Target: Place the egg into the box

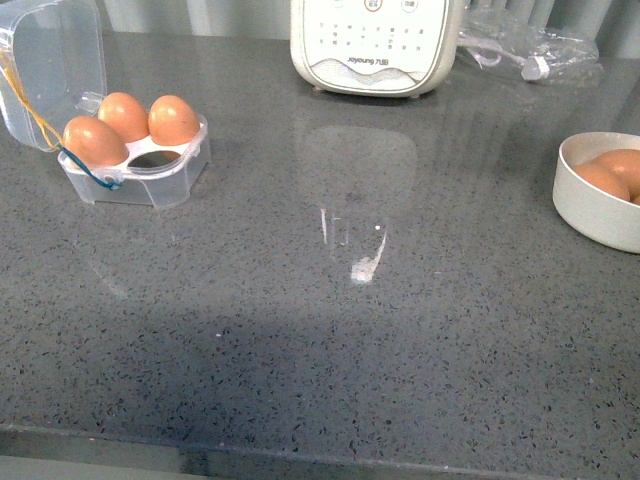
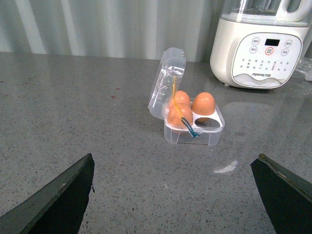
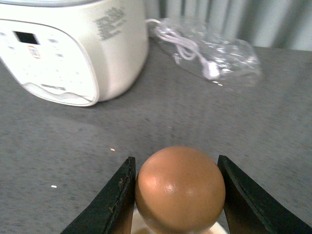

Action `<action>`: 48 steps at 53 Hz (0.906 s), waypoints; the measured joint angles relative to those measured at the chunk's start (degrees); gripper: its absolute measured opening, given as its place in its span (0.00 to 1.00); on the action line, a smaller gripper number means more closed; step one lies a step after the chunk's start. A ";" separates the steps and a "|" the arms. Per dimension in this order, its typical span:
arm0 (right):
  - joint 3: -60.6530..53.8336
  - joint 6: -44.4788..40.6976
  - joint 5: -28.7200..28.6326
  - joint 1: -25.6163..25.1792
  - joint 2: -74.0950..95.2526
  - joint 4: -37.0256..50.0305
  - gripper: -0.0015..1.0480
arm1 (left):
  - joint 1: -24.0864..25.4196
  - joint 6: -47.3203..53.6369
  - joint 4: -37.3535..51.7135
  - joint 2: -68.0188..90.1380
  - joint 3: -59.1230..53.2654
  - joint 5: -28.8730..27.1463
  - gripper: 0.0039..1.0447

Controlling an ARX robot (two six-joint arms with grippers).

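Right hand (image 3: 178, 195) clamps the egg (image 3: 180, 185); left hand (image 2: 173, 195) hangs spread apart. The box (image 1: 150, 190), one cell (image 1: 152, 158) empty, lies well leftward across the bench (image 1: 350, 330).

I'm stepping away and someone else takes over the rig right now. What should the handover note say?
Left gripper: open and empty, facing the box.
Right gripper: shut on the egg. Neither arm shows in the front view.
Box: on the left of the counter, lid open, three eggs inside, front right cell empty.
Bowl: on the right, holding more eggs.
Done: egg gripped.
Left: carry it across to the empty cell and release it.
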 joint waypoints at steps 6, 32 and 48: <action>2.82 1.20 -4.63 4.44 2.25 -1.29 0.41 | 0.00 0.00 -0.02 0.00 0.00 0.00 0.94; 10.43 -9.79 -24.13 17.11 9.40 -10.21 0.41 | 0.00 0.00 -0.02 0.00 0.00 0.00 0.94; 18.25 -14.93 -26.88 17.29 15.98 -12.11 0.41 | 0.00 0.00 -0.02 0.00 0.00 0.00 0.94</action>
